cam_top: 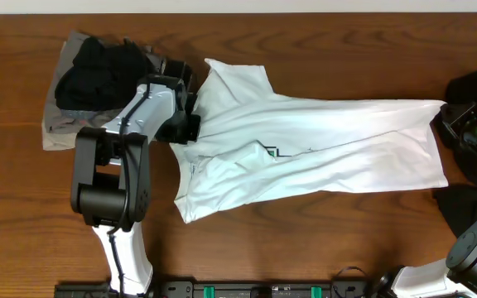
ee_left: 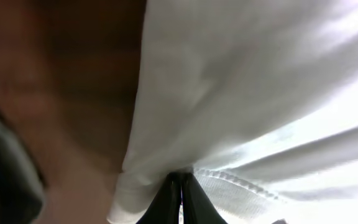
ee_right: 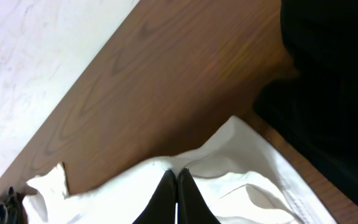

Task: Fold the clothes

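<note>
The white T-shirt (cam_top: 330,136) lies stretched across the middle of the table, with a small dark print (cam_top: 277,152) showing near its centre. My left gripper (cam_top: 192,116) is at the shirt's left edge. In the left wrist view it (ee_left: 181,178) is shut on a bunched fold of white cloth (ee_left: 253,93) beside a stitched hem. My right gripper (cam_top: 442,116) is at the shirt's right end. The right wrist view shows it (ee_right: 178,173) shut on the white fabric (ee_right: 241,186). The shirt pulls into long creases between the two grips.
A pile of black and grey garments (cam_top: 98,74) sits at the back left, just behind the left arm. More black cloth (cam_top: 470,203) lies at the right edge around the right arm, also dark in the right wrist view (ee_right: 328,74). Bare wooden table (cam_top: 321,240) runs along the front.
</note>
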